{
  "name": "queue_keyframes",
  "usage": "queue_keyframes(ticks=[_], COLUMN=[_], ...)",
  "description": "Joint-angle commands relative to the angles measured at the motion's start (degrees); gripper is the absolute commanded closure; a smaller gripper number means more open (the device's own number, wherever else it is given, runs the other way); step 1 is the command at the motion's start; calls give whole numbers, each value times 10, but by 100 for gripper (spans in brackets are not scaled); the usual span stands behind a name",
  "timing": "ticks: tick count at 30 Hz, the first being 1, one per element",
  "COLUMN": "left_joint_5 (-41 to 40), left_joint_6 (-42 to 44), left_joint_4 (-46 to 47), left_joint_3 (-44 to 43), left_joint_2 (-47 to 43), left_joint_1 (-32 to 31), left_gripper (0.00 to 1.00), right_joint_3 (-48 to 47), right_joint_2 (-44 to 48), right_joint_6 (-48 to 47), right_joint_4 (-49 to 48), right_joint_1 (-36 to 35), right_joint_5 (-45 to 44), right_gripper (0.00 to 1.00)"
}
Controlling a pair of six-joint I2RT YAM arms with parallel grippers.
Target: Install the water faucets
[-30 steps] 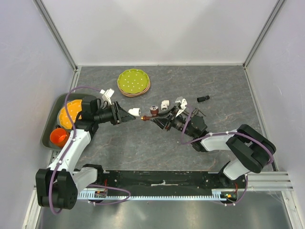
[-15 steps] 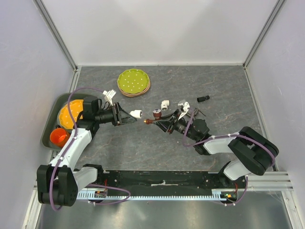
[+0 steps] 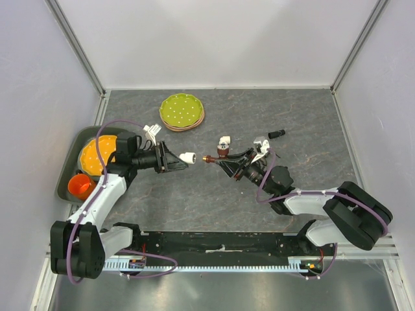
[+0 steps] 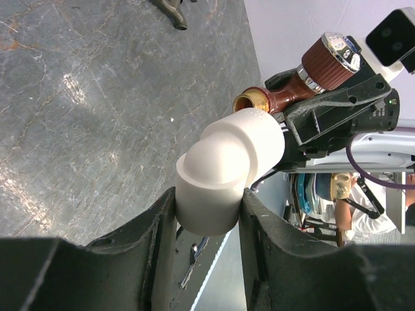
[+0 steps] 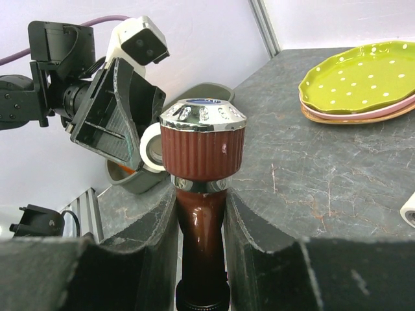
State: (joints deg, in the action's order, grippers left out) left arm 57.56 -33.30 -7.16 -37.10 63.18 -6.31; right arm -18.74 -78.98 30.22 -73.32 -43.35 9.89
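Top external: reddish-brown faucet (image 3: 219, 154) farther right

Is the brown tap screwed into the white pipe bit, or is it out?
Out. Seen from above, a gap separates the brass end of the brown tap from the white elbow; they do not touch.

Lab test cell — white walls (image 3: 214, 39), aluminium frame rails (image 3: 76, 45)
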Motion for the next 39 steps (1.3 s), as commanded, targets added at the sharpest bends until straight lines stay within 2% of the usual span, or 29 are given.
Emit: queue_keyframes(ticks=[1,28,39], left_joint_5=[21,31,46], left_joint_6=[-8,-2,-30], left_joint_4=[9,-6,19], left_joint_3=[-2,-7,0], left_joint_2=[-1,16,20], left_joint_1=[-9,-32,-31], left_gripper=[98,98,98], right_joint_3=[-8,-42,-47], right_joint_2=[18,1,-16], right_joint_6=[9,11,11], right_joint_4=[-273,-273,-273], right_joint_1=[-1,-31,-37], right_joint_5=[-4,14,19], right_gripper=[100,100,100])
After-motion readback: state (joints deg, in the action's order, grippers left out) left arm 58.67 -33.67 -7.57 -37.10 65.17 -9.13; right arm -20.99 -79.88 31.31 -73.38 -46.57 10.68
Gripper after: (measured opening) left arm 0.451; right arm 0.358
